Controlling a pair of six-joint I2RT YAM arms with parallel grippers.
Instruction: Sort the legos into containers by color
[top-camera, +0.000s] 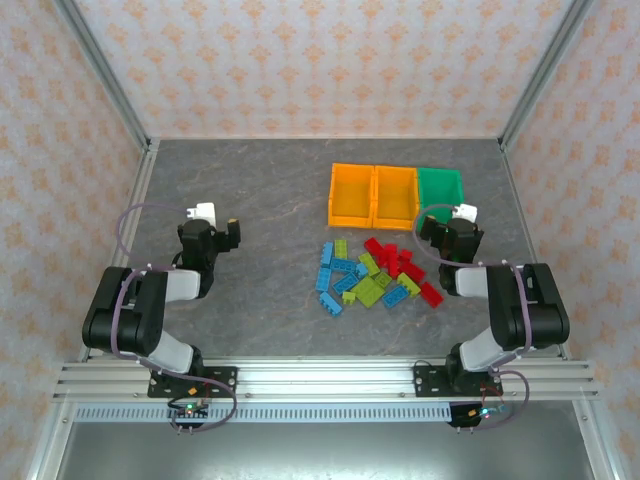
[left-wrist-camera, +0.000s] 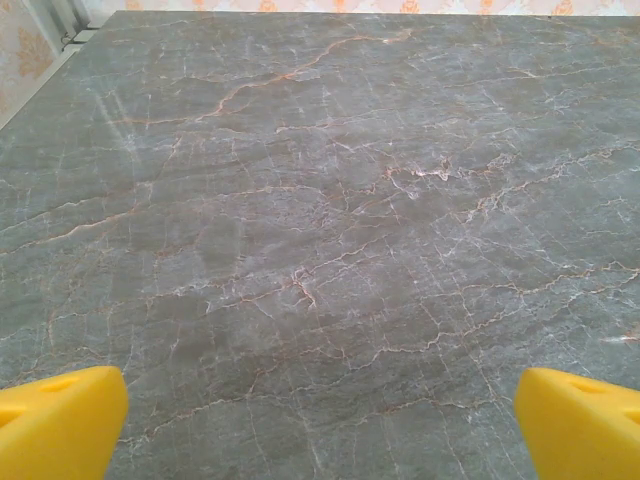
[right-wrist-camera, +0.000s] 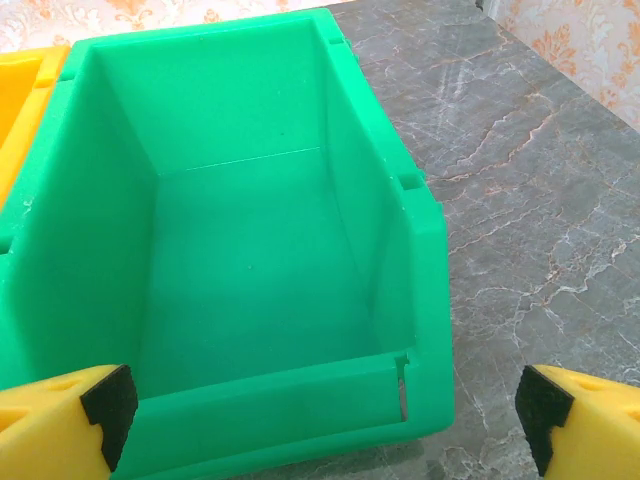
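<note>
Status: sorting not yet begun. All legos (top-camera: 375, 275) lie loose on the tabletop (top-camera: 260, 190). The three containers appear empty; the right wrist view confirms this for the green bin (right-wrist-camera: 250, 250).

Container layout: the bins stand in one touching row at the far side of the pile. From left to right they are an orange bin (top-camera: 352, 195), a second orange bin (top-camera: 394, 197) and the green bin.

Pile layout: the long axis of the pile runs left to right. Blue bricks (top-camera: 332, 278) sit at the left end, lime green bricks (top-camera: 370, 288) in the middle and red bricks (top-camera: 405, 265) at the right end.

Pincer state:
- Left pincer (left-wrist-camera: 320, 435): jaws spread wide, nothing between them, bare tabletop ahead.
- Right pincer (right-wrist-camera: 320, 420): jaws spread wide, nothing between them, aimed at the near wall of the green bin, which stands just ahead.

Governing relation: in the top view the pile lies to the left of the right pincer and nearer the arm bases, so the right pincer points away from it. The red end of the pile is near the right pincer. The left pincer is well apart from the pile, with open tabletop between it and the blue end.

Assessment: the right arm is the nearer arm. Its first pick likely requires drawing back and inward, then descending on a red brick at the pile edge
</note>
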